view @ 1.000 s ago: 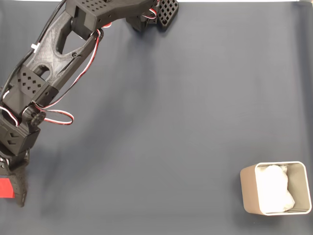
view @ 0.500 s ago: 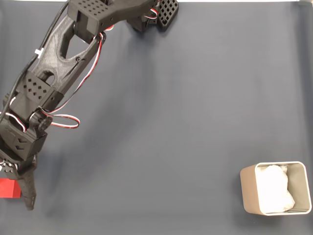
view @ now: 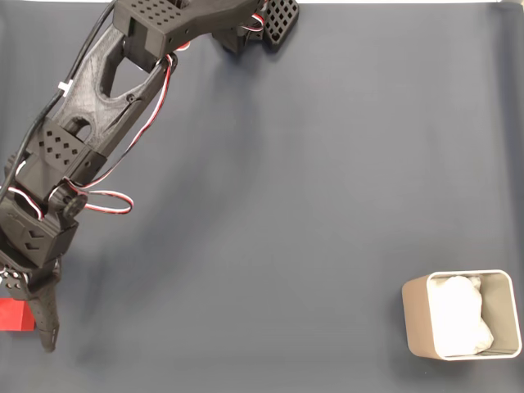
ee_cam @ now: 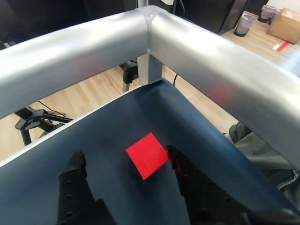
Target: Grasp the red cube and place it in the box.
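Note:
The red cube lies at the far left edge of the dark blue table in the fixed view, below the arm's wrist. One black finger reaches down along the cube's right side. In the wrist view my gripper is open, and the red cube sits flat on the mat between the fingers, close against the right fingertip. The beige box, with crumpled white paper inside, stands far away at the bottom right.
The arm's base is at the top of the fixed view. In the wrist view, silver metal rails meet in a corner just beyond the cube, where the table ends.
Over the last second the wrist and finger shifted slightly right and down, uncovering more of the red cube. Since half a second ago almost nothing has moved.

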Available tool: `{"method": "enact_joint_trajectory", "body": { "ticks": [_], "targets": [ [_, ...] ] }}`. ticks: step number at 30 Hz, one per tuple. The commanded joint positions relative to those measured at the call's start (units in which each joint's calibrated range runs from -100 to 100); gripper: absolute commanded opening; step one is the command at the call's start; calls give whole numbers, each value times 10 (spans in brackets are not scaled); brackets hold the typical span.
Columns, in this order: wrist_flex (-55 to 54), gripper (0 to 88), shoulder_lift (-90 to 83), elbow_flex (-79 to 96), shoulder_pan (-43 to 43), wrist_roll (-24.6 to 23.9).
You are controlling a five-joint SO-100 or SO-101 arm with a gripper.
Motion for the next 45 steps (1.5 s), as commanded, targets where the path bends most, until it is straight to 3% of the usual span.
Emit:
{"method": "enact_joint_trajectory", "body": {
  "ticks": [1, 45],
  "targets": [
    [-12, 404, -8, -8, -5, 0],
    [-68, 407, 29, -14, 22, 11]
  ]
}}
